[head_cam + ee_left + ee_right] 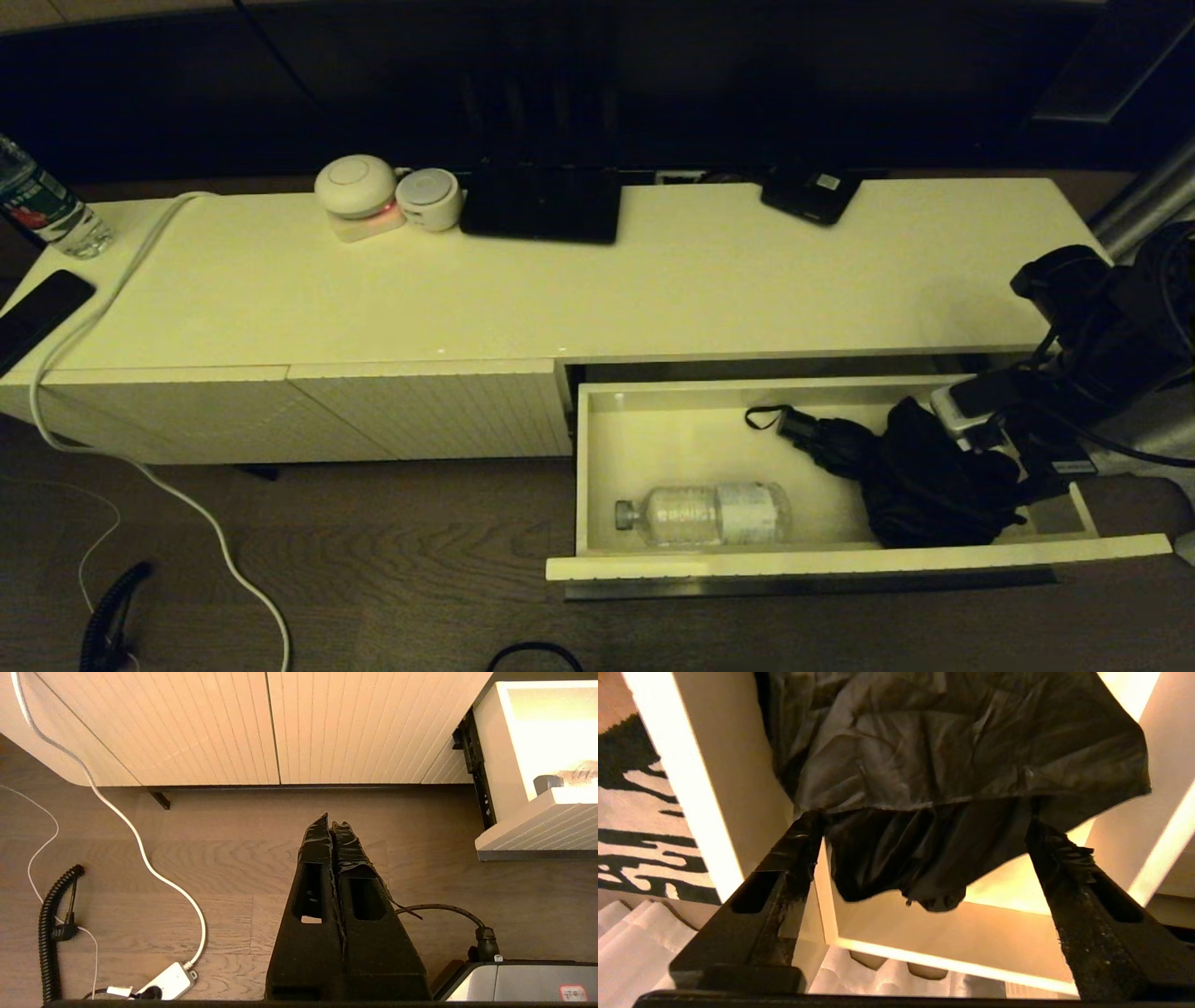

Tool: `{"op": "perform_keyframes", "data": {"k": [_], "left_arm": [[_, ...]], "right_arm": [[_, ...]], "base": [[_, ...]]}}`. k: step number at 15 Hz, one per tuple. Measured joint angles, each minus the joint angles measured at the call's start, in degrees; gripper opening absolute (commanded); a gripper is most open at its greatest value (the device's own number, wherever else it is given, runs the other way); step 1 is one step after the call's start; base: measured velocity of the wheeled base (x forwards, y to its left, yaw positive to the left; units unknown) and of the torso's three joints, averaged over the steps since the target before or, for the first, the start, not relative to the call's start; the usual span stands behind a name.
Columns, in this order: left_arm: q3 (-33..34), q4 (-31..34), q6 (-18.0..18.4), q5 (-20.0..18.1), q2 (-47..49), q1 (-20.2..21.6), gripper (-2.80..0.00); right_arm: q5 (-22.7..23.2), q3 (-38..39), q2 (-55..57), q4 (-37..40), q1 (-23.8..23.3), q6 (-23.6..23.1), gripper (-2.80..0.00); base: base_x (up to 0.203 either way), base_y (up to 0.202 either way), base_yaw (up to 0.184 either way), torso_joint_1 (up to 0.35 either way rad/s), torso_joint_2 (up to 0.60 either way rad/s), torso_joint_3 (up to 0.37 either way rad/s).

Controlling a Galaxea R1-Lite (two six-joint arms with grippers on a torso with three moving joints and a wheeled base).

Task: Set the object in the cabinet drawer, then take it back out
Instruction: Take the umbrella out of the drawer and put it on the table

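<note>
The cabinet drawer (840,564) stands pulled out at the right of the cream cabinet. Inside lies a black folded umbrella (920,481), its handle and strap toward the drawer's middle. My right gripper (924,826) is open at the drawer's right end, one finger on each side of the crumpled umbrella fabric (952,751), above the drawer wall (971,938). My right arm (1083,364) reaches in from the right. My left gripper (332,823) is shut on nothing, low over the wooden floor before the closed ribbed panels; it does not show in the head view.
A clear plastic bottle (709,513) lies in the drawer's left front. On the cabinet top are two white round devices (387,191), a black box (541,205), a phone (37,313) and a water bottle (47,210). A white cable (140,844) and a coiled black cord (49,933) lie on the floor.
</note>
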Motion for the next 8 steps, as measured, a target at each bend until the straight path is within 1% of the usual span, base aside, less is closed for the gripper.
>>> {"op": "perform_keyframes", "data": {"k": [3, 8], "left_arm": [[0.0, 0.01, 0.02, 0.0, 0.0, 0.0, -2.8], [0.0, 0.01, 0.02, 0.0, 0.0, 0.0, -2.8]], "right_arm": [[0.52, -1.1, 1.25, -0.04, -0.04, 2.4, 0.0], [0.49, -1.61, 2.74, 0.03, -0.01, 2.62, 0.0]], "base": [[0.0, 0.0, 0.0, 0.0, 0.0, 0.0], [0.0, 0.0, 0.0, 0.0, 0.0, 0.0]]}}
